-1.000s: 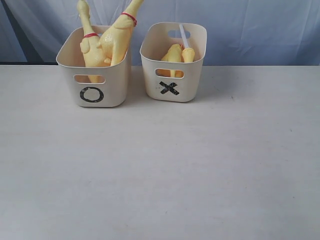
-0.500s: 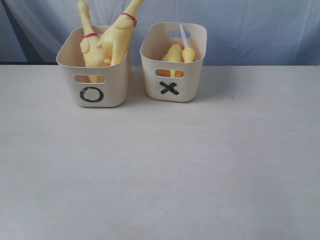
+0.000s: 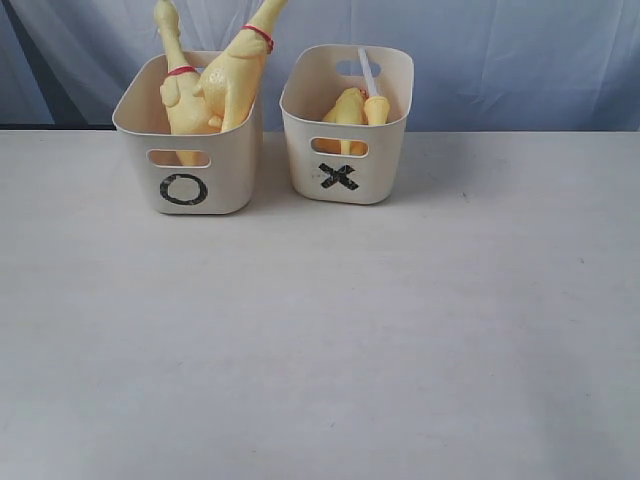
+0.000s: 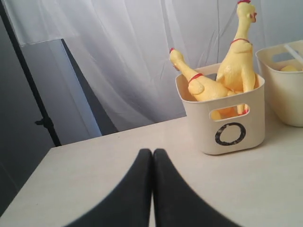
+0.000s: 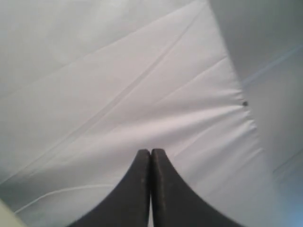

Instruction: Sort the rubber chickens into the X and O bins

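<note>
1. Judging from the layout, we rate sorting as finished or nearly so: all visible chickens sit in bins, none on the table before the O bin.
2. The left gripper is clenched and empty, near the O bin, facing its marked wall. The right gripper is clenched and empty, facing white cloth; we cannot place it against the O bin.
3. Any further pick calls for opening the jaws first.
4. Count: two bins, the X bin just beside the O bin. The O bin holds two chickens, necks above its rim. The X bin holds one white rod and yellow shapes; we cannot count them.
</note>
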Tool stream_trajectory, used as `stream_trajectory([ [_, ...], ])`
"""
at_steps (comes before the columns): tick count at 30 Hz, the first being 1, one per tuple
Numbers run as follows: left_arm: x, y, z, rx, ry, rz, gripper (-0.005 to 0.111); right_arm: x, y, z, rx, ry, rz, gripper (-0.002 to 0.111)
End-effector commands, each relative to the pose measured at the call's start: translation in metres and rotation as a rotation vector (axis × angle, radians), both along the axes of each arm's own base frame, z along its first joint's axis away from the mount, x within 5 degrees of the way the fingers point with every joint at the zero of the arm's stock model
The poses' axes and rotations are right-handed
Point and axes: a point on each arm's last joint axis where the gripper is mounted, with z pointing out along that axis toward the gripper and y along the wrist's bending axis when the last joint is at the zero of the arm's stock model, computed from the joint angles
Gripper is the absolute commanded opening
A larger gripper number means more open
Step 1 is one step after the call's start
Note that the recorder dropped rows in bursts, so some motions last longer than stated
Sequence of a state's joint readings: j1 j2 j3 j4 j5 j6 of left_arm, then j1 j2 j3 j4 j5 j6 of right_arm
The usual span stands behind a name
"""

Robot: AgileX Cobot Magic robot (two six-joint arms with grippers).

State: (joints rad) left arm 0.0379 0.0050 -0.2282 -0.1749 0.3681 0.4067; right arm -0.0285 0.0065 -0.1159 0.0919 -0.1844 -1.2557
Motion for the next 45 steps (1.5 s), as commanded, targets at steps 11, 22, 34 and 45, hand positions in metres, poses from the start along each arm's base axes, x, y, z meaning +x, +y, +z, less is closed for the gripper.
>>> stream_trajectory([
  [11,0.012,0.002,-0.056,0.012,0.121,0.010,0.000,0.012,0.002,-0.072,-0.010,0.491,0.023,-0.001],
  [22,0.015,0.003,-0.065,0.018,0.104,0.020,0.000,0.011,0.000,-0.081,-0.099,0.589,-0.006,-0.001],
  [34,0.015,0.007,-0.062,0.199,0.077,0.047,0.000,0.011,-0.004,-0.080,-0.294,0.590,-0.058,-0.001],
  [45,0.015,0.006,-0.062,0.174,0.077,0.044,0.000,0.011,0.005,-0.081,-0.128,0.582,0.088,-0.001],
])
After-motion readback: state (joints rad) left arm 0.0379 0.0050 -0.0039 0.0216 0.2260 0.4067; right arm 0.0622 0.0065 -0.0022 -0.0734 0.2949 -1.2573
